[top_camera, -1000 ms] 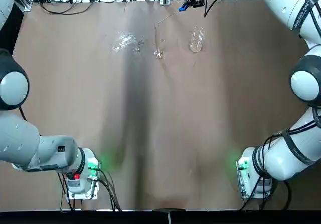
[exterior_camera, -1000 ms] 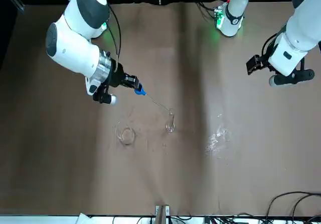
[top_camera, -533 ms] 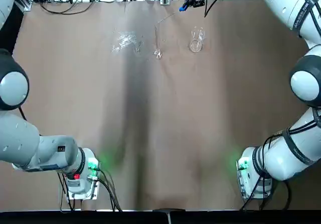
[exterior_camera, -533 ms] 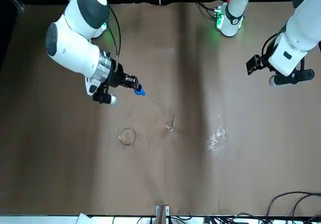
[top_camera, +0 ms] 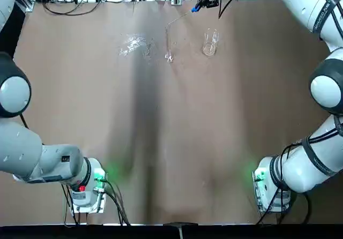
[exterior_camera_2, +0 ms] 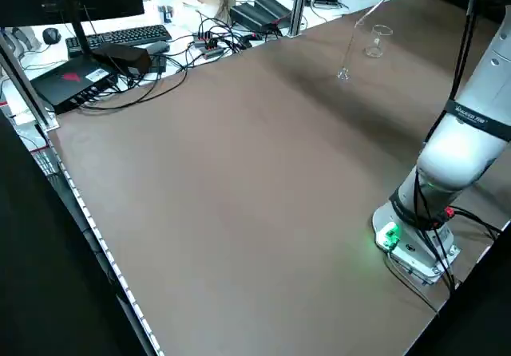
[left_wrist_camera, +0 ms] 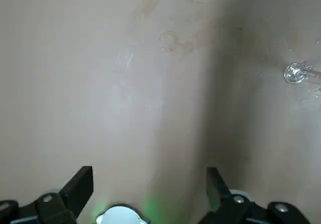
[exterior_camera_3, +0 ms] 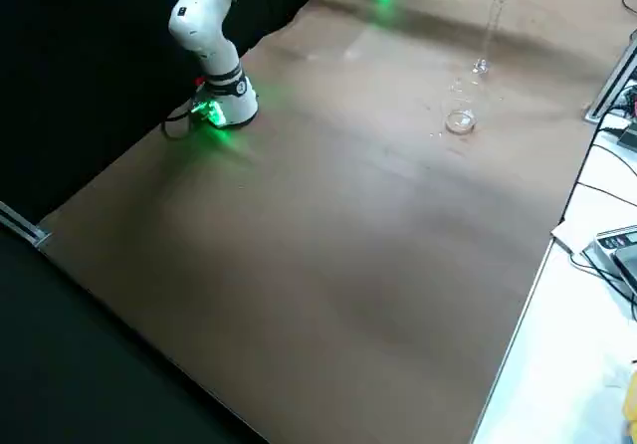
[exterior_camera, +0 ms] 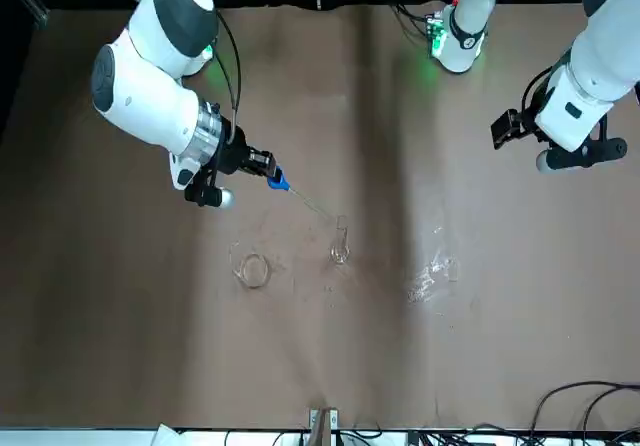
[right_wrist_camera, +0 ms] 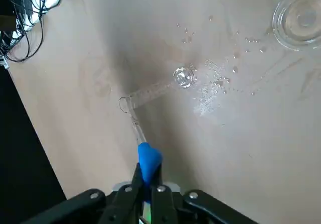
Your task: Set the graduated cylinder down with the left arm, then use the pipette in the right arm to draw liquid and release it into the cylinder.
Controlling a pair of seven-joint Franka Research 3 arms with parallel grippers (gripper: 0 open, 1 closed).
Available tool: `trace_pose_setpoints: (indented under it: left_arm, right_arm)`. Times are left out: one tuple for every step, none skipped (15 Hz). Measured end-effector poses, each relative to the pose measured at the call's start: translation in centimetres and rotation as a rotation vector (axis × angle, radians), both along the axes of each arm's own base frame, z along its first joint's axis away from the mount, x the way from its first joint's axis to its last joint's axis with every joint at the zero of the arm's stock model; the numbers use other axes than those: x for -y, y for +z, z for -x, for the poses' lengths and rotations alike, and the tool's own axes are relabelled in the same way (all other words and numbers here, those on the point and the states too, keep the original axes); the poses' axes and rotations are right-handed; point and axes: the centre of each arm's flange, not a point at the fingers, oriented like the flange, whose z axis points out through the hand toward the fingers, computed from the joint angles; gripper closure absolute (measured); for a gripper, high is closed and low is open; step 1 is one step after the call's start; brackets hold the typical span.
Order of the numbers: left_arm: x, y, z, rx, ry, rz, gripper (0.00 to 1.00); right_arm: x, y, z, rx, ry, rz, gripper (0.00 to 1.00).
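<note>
Pipette at cylinder mouth, looks set to release

Cylinder (right_wrist_camera: 155,93) stands upright on its foot, freeing the left gripper (left_wrist_camera: 150,173): jaws wide, holding nothing, off to the cylinder's left. Right gripper (right_wrist_camera: 149,173) is above and right of the cylinder, jaws narrow on the blue bulb (right_wrist_camera: 149,158), presumably for squeezing. Pipette (right_wrist_camera: 136,126) slants to the cylinder's mouth; can't tell how deep. Liquid level unclear. Beaker (top_camera: 209,47) right of cylinder. Brown surface (top_camera: 187,142) has droplets (right_wrist_camera: 219,83) near its foot. Beyond: cables (exterior_camera_2: 215,41), keyboard (exterior_camera_2: 120,39).
</note>
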Motion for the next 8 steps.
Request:
trace_pose_setpoints:
  left_arm:
    - [0.00,0.00,0.00,0.000,0.000,0.000,0.00]
    - [0.00,0.00,0.00,0.000,0.000,0.000,0.00]
    - [0.00,0.00,0.00,0.000,0.000,0.000,0.00]
    - [0.00,0.00,0.00,0.000,0.000,0.000,0.00]
    - [0.00,0.00,0.00,0.000,0.000,0.000,0.00]
    - [0.00,0.00,0.00,0.000,0.000,0.000,0.00]
    - [0.00,0.00,0.00,0.000,0.000,0.000,0.00]
    - [0.00,0.00,0.00,0.000,0.000,0.000,0.00]
  right_arm:
    - [0.00,0.00,0.00,0.000,0.000,0.000,0.93]
    - [0.01,0.01,-0.01,0.001,0.000,0.000,0.93]
    - [0.06,0.04,-0.04,0.001,-0.001,0.000,0.93]
    - [0.13,0.06,-0.09,0.002,-0.002,0.000,0.93]
    - [0.23,0.07,-0.15,0.002,-0.004,0.001,0.93]
    - [0.32,0.07,-0.20,0.002,-0.006,0.001,0.93]
    - [0.38,0.06,-0.24,0.002,-0.007,0.001,0.93]
    - [0.40,0.07,-0.25,0.003,-0.008,0.001,0.93]
